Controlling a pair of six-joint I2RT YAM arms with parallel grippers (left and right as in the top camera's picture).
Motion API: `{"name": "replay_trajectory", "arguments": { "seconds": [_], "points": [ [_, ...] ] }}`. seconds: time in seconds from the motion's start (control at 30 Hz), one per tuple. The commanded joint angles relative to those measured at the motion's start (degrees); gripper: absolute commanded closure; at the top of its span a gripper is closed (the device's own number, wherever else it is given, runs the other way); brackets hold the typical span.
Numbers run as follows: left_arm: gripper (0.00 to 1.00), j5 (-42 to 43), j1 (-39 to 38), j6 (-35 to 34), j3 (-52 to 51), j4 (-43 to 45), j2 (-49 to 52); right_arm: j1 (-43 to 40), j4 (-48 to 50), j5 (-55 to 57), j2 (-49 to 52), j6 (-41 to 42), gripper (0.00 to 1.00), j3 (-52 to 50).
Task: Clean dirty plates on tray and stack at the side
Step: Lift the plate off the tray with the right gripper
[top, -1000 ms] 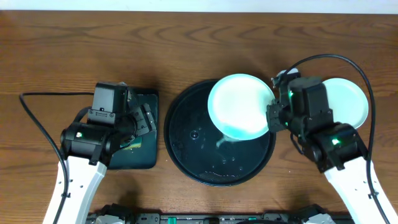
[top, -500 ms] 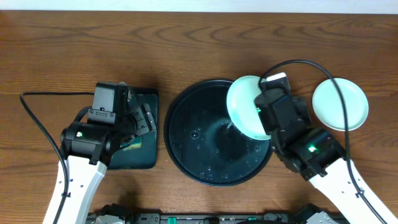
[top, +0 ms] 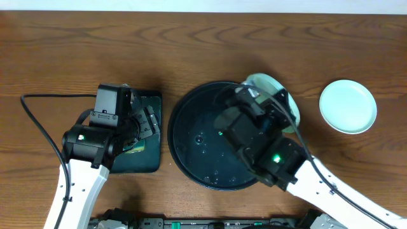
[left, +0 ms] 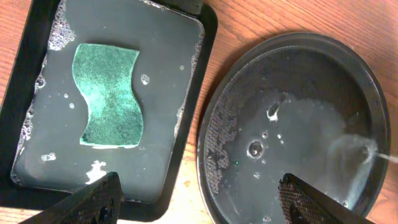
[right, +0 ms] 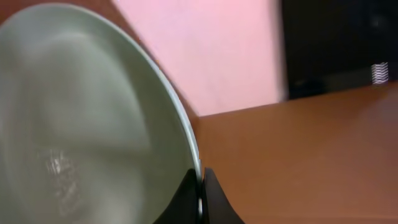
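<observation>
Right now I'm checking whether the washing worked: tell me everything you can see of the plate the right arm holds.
The plate is round, shallow, pale mint-green and glossy. Its visible face shows no blue smears, only a few blurred glints, perhaps water. It is tipped steeply on edge, its rim pinched in the shut right end effector. Overhead, it hangs above the upper-right rim of the round black tray, mostly hidden by the arm.

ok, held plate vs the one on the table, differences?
Held plate is pinched at its rim by the right gripper, tilted over the black tray's edge; table plate lies flat on wood. The arm hides most of the held plate overhead; the table plate shows whole. Both round, pale mint.
</observation>
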Motion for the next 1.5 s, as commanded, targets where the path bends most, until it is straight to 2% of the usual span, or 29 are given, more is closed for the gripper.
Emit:
{"name": "replay_trajectory", "arguments": {
  "seconds": [0.0, 0.33, 0.83, 1.03, 1.13, 1.23, 1.33, 1.47],
  "points": [
    [0.18, -0.2, -0.1, -0.1, 0.1, -0.2, 0.4, 3.5, 4.4, 12.0, 1.1, -12.9, 0.99, 0.2],
    [0.19, -0.3, -0.1, 0.0, 0.1, -0.2, 0.4, 10.6, 11.9, 13.1, 1.6, -25.9, 0.99, 0.2],
    [0.18, -0.8, -0.1, 0.2, 0.1, -0.2, 0.4, 11.9, 18.6, 17.2, 1.6, -39.8, 0.99, 0.2],
    [0.18, -0.8, -0.1, 0.2, 0.1, -0.2, 0.4, 12.2, 19.0, 17.2, 1.6, -39.6, 0.99, 0.2],
    [0.18, -0.8, -0.1, 0.2, 0.1, -0.2, 0.4, 12.0, 19.0, 14.2, 1.7, -33.3, 0.99, 0.2],
    [0.18, -0.7, -0.1, 0.2, 0.1, -0.2, 0.4, 12.7, 21.1, 17.3, 3.6, -32.6, 0.99, 0.2],
    [0.18, -0.7, -0.1, 0.1, 0.1, -0.2, 0.4, 11.7, 20.7, 15.0, 4.2, -30.0, 0.99, 0.2],
    [0.18, -0.7, -0.1, 0.2, 0.1, -0.6, 0.4, 13.9, 23.2, 14.4, 4.7, -32.0, 0.99, 0.2]
  ]
}}
